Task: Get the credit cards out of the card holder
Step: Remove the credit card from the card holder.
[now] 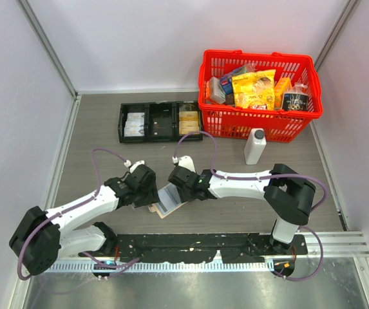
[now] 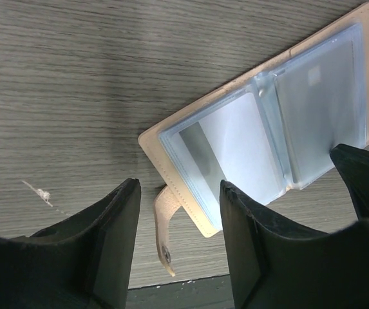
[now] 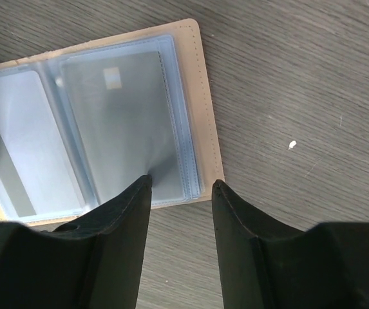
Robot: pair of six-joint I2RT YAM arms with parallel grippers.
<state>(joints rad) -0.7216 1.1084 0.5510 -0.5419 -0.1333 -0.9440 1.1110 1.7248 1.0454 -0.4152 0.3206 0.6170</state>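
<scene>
The tan card holder (image 1: 168,201) lies open on the table between both grippers, pale blue sleeves up. In the left wrist view the card holder (image 2: 264,109) shows a white card with a dark stripe (image 2: 236,148) and a grey card (image 2: 319,96) inside the sleeves. My left gripper (image 2: 179,187) is open, straddling the holder's near corner and its snap tab (image 2: 163,225). My right gripper (image 3: 181,182) is open at the holder's (image 3: 205,109) other end. One of its fingertips (image 3: 139,193) touches the sleeve over the grey card (image 3: 123,122). Both grippers (image 1: 147,190) (image 1: 179,187) are low.
A black three-compartment tray (image 1: 160,121) lies at the back. A red basket (image 1: 259,95) full of packets stands at the back right, with a white bottle (image 1: 255,146) in front of it. A black strip (image 1: 190,248) runs along the near edge.
</scene>
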